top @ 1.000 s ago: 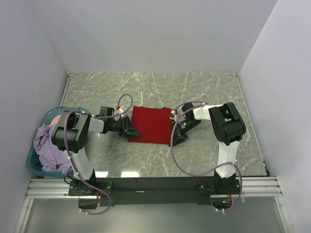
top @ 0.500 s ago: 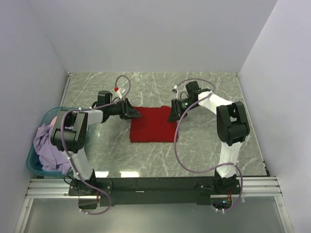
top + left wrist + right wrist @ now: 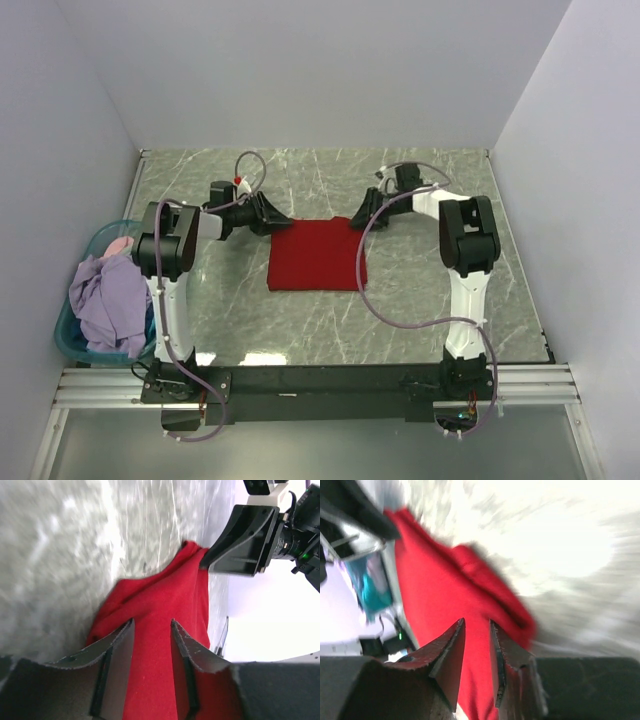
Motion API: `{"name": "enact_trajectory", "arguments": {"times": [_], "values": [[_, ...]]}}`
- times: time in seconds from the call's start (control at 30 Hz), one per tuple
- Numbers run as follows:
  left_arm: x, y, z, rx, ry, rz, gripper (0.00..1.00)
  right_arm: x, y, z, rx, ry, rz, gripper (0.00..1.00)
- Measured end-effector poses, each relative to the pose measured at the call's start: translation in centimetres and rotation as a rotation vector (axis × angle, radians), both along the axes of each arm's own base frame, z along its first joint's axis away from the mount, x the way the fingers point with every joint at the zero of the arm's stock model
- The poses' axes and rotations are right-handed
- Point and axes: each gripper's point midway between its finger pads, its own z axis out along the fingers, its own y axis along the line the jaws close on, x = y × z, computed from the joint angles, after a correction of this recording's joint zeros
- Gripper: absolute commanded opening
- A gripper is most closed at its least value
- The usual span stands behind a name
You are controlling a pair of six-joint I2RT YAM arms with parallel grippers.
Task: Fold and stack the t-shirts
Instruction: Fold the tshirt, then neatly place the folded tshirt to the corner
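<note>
A red t-shirt [image 3: 317,254] lies folded into a flat rectangle on the marble table [image 3: 420,300]. My left gripper [image 3: 280,224] sits low at its far left corner, and my right gripper [image 3: 360,217] at its far right corner. In the left wrist view the left gripper [image 3: 152,622] is open, with the red t-shirt [image 3: 165,595] lying flat beyond the gap. In the right wrist view the right gripper [image 3: 477,622] stands narrowly open over the red t-shirt [image 3: 435,580], which is blurred. A lavender t-shirt [image 3: 105,300] and a pink one [image 3: 118,245] are heaped in the basket.
A translucent teal basket [image 3: 68,340] stands at the table's left edge beside the left arm's base. White walls close in the table on the left, back and right. The right gripper's black body [image 3: 245,540] shows across the shirt in the left wrist view.
Both grippers have swept from the near part of the shirt's sides to its far corners. The shirt, skewed a second ago, now lies as a squared rectangle, and both grippers have opened a little.
</note>
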Motion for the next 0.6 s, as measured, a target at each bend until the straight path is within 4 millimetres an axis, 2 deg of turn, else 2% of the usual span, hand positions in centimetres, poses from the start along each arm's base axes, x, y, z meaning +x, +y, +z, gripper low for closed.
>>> {"name": "enact_trajectory", "arguments": {"times": [0.1,0.13,0.2,0.3,0.33,0.37,0.4,0.43,0.57,0.6], "values": [[0.9,0.9,0.4,0.002,-0.019,0.026,0.5,2.4,-2.4,0.6,-0.02,-0.021,-0.088,0.4],[1.1,1.3,0.5,0.004,-0.024,0.032,0.55,3.1,-3.1,0.9,-0.026,-0.031,-0.11,0.41],[1.2,2.0,1.2,0.016,-0.035,0.042,0.6,4.3,-4.5,1.4,-0.066,-0.063,-0.157,0.49],[1.2,3.3,3.7,0.092,-0.096,0.064,0.69,4.8,-6.1,3.3,-0.123,-0.104,-0.202,0.57],[1.2,3.8,5.2,0.128,-0.142,0.073,0.73,4.8,-6.4,4.5,-0.143,-0.132,-0.208,0.6],[1.1,4.4,7.4,0.167,-0.203,0.084,0.77,4.7,-6.5,6.0,-0.163,-0.169,-0.208,0.68],[0.9,4.8,8.9,0.196,-0.244,0.094,0.84,4.5,-6.5,7.6,-0.187,-0.207,-0.207,0.68],[0.4,5.3,11.4,0.235,-0.316,0.107,0.99,4.1,-6.4,9.3,-0.213,-0.261,-0.198,0.68],[-2.1,7.0,20.2,0.342,-0.557,0.161,0.99,0.9,-3.9,16.1,-0.289,-0.466,-0.135,0.7],[-2.8,7.2,21.7,0.37,-0.6,0.174,1.0,-0.2,-3.1,17.2,-0.302,-0.508,-0.116,0.76]]}}
